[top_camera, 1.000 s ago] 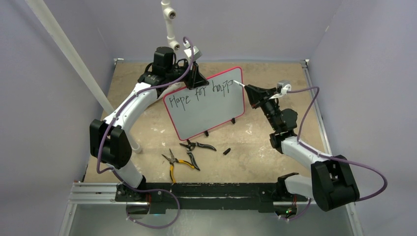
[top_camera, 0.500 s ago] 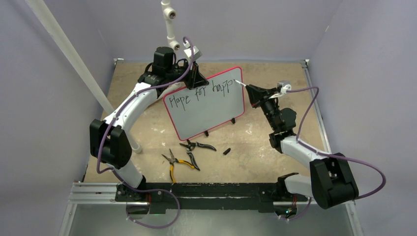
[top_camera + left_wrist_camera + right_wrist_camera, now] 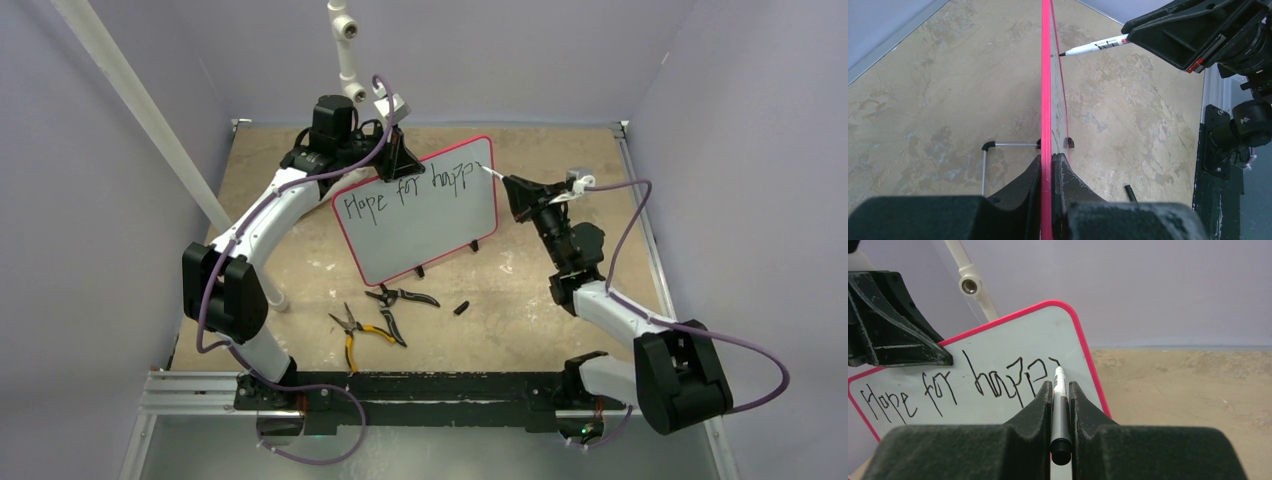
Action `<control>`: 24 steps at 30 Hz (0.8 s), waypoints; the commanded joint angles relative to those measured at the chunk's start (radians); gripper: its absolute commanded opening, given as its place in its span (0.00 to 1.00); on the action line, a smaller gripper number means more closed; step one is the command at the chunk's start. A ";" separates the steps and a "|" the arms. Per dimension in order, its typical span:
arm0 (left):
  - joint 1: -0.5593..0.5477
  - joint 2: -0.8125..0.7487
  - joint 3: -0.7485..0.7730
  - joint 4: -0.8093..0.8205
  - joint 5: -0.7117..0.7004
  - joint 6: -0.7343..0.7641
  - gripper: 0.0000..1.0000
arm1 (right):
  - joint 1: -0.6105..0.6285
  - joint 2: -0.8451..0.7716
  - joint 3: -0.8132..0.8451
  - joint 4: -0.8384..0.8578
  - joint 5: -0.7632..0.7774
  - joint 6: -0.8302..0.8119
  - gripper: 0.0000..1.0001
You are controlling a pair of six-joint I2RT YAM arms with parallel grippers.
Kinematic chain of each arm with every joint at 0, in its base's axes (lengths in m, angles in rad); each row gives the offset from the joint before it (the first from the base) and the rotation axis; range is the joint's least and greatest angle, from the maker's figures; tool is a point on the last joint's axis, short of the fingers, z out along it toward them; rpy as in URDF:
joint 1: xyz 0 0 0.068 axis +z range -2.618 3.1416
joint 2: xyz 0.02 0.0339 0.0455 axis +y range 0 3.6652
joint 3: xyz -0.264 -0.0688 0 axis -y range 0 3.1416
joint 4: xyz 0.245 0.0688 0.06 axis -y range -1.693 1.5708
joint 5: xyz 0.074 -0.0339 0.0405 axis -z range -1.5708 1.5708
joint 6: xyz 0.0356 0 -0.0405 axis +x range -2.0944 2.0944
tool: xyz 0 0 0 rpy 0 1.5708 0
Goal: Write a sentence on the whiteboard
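While my right gripper (image 3: pixel 1060 386) clenches white marker (image 3: pixel 1060 407), tip touches red-framed white whiteboard (image 3: pixel 1013 335) right of black handwritten sentence (image 3: pixel 943 390); left gripper (image 3: pixel 1052 159) clamps board.

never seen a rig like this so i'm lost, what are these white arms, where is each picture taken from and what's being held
These are two robot arms bolted at the near edge of a table. The wide picture looks down from above and behind them. The other two come from a camera on each wrist, so each shows its own black fingers up close.

The left pincer is clamped on the top edge of a red-framed whiteboard. The right pincer is shut on a marker, whose tip appears to touch the board near its top right corner. The sentence so far reads "Hope for happ" plus the start of another letter.

In front of the board lie black-handled pliers, yellow-handled pliers and a small black cap-like piece.
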 commanded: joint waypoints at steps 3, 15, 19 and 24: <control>-0.021 0.009 -0.036 -0.027 0.033 0.021 0.00 | -0.006 -0.074 0.009 0.011 0.027 -0.024 0.00; -0.021 0.008 -0.037 -0.027 0.034 0.021 0.00 | -0.009 -0.011 0.071 0.046 0.046 -0.057 0.00; -0.021 0.008 -0.037 -0.026 0.036 0.021 0.00 | -0.010 -0.008 0.072 0.054 0.046 -0.056 0.00; -0.021 0.008 -0.037 -0.026 0.036 0.020 0.00 | -0.012 0.001 0.074 0.052 0.032 -0.055 0.00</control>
